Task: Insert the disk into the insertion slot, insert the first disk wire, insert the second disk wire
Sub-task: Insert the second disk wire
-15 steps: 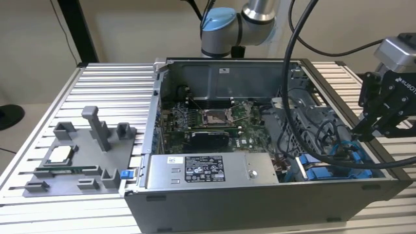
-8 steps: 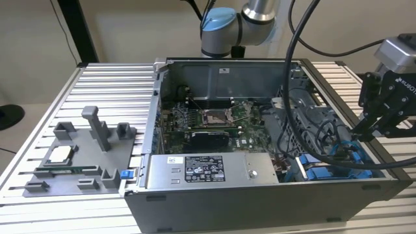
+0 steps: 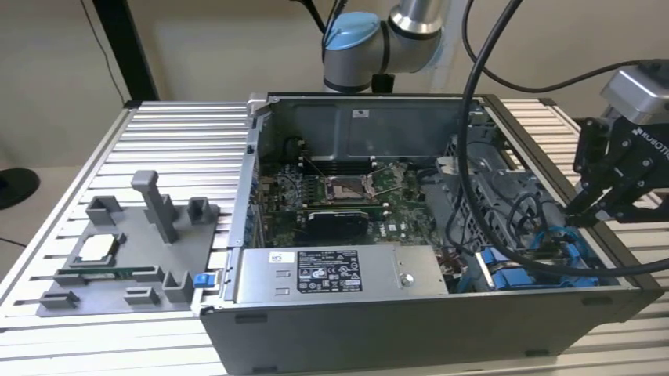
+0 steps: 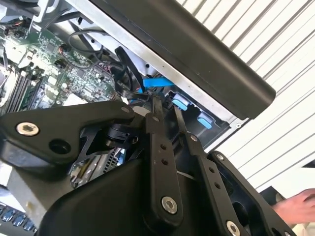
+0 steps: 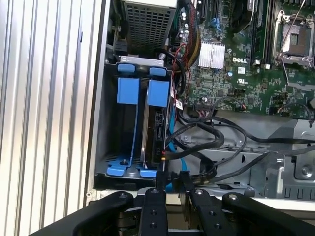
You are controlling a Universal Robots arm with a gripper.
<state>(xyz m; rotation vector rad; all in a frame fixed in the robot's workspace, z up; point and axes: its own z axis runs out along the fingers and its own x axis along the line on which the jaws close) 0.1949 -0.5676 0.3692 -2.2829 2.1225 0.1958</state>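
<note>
The disk [image 5: 157, 129] stands on edge in the insertion slot [image 5: 112, 123], clipped in its blue frame [image 5: 158, 91]. Beside it is a second blue rail [image 5: 128, 91] with nothing in it. A black wire [image 5: 197, 129] and a blue wire [image 5: 170, 162] run to the disk's connector edge. My gripper [image 5: 173, 181] hangs just above the case corner, its fingers close together with the blue wire between them. In the exterior view, the gripper [image 3: 581, 215] is at the case's right wall, above the blue bay [image 3: 533, 272]. The second wrist view has the gripper [image 4: 166, 110] above the blue frame tabs [image 4: 180, 103].
The open computer case [image 3: 418, 329] sits on a ribbed aluminium table [image 3: 178, 149]. A grey power-supply box [image 3: 324, 274], the motherboard [image 3: 345, 196] and thick black cables [image 3: 491, 219] crowd the inside. A grey parts fixture [image 3: 125, 251] lies at the exterior view's left. A person's hand [image 4: 298, 206] is at the edge of the second wrist view.
</note>
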